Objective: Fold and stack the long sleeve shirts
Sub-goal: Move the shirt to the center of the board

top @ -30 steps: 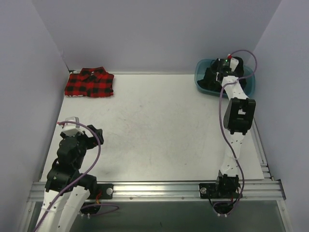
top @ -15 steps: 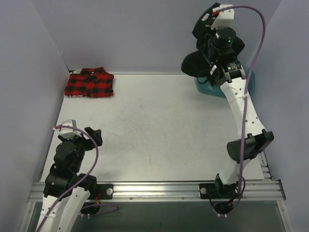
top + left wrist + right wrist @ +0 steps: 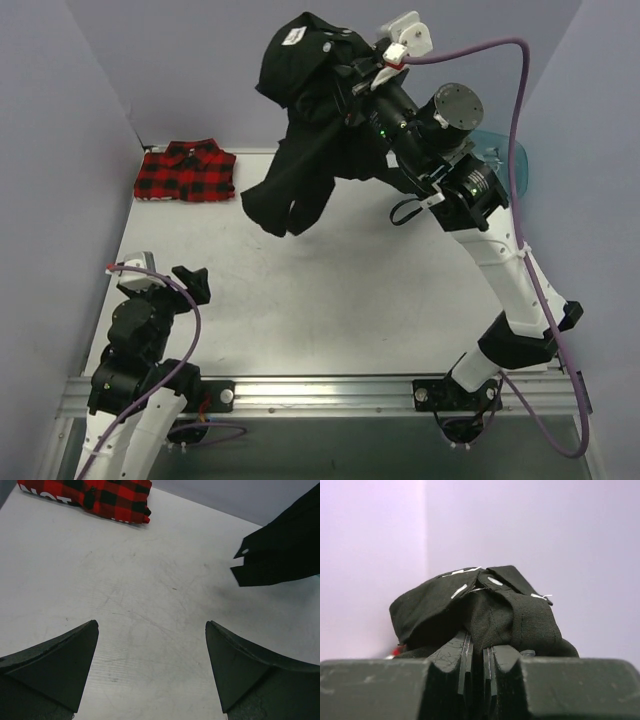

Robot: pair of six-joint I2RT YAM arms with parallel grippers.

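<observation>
A black long sleeve shirt point(image 3: 305, 130) hangs in the air above the far middle of the table, bunched at the top with its sleeves dangling. My right gripper point(image 3: 352, 72) is shut on its upper folds; in the right wrist view the black cloth point(image 3: 490, 610) is pinched between the fingers point(image 3: 457, 652). A hanging corner of the black shirt point(image 3: 280, 555) shows in the left wrist view. The red-and-black plaid shirt point(image 3: 187, 171) lies folded at the far left corner, and the plaid shirt point(image 3: 90, 495) tops the left wrist view. My left gripper point(image 3: 190, 285) stands open and empty near the front left.
A translucent teal tub point(image 3: 500, 160) sits at the far right behind the right arm. Purple walls close in the table on three sides. A metal rail point(image 3: 330, 390) runs along the near edge by the arm bases.
My right arm has lifted the black shirt out of the teal tub and swung it up and left over the table. The left arm has barely moved.
</observation>
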